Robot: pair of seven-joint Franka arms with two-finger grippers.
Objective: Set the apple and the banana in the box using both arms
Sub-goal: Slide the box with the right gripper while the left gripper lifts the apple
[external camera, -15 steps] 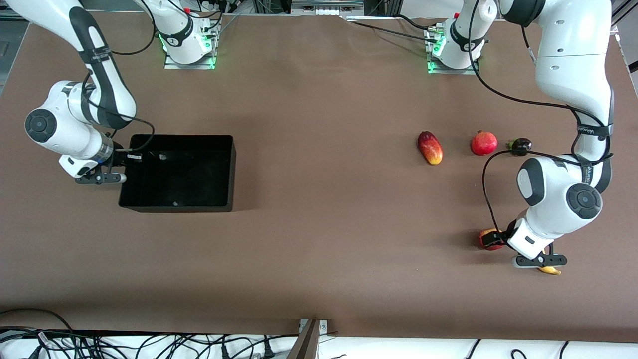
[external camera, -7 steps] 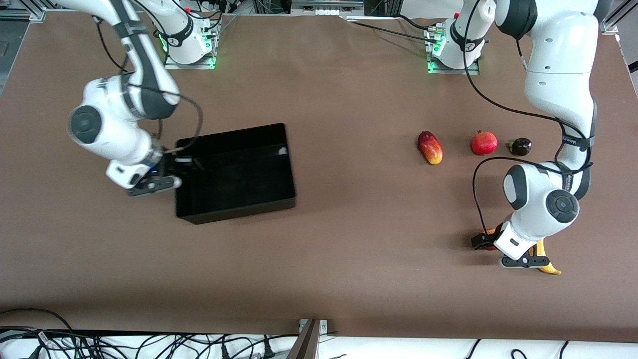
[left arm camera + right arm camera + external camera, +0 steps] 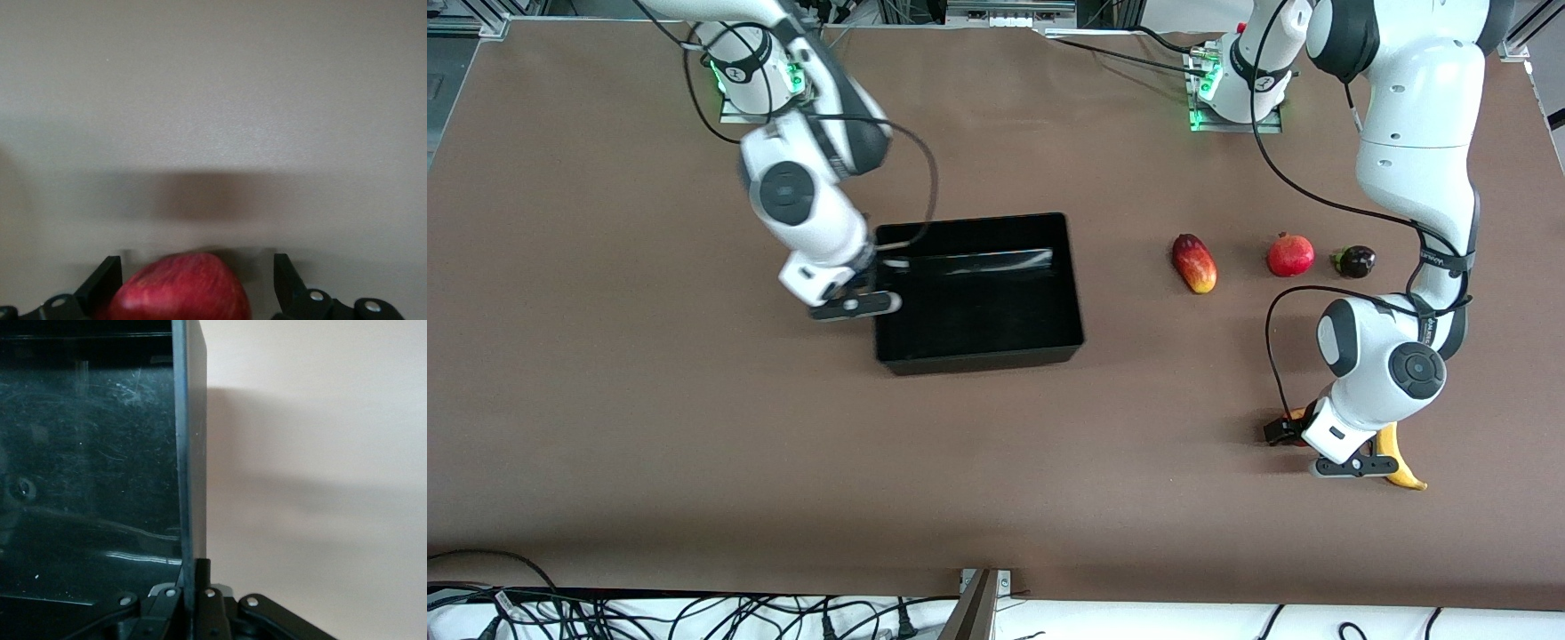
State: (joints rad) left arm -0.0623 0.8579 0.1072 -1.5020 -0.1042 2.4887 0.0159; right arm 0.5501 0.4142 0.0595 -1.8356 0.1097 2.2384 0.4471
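The black box [image 3: 978,293] is near the middle of the table. My right gripper [image 3: 879,286] is shut on the box's end wall toward the right arm's end; the right wrist view shows the fingers [image 3: 193,580] pinching that thin wall [image 3: 191,420]. The box inside [image 3: 87,453] holds nothing. My left gripper [image 3: 1282,432] is low at the left arm's end of the table, open around the red apple [image 3: 180,290], with one finger still apart from it. The left hand hides the apple in the front view. The yellow banana [image 3: 1398,460] lies beside it, partly under the left hand.
A red-yellow mango [image 3: 1194,263], a red pomegranate [image 3: 1290,255] and a small dark fruit [image 3: 1355,260] lie in a row, farther from the front camera than the apple. Cables run along the table's near edge.
My right gripper has carried the box from the right arm's end toward the middle of the table. My left gripper has shifted slightly over the apple, covering it.
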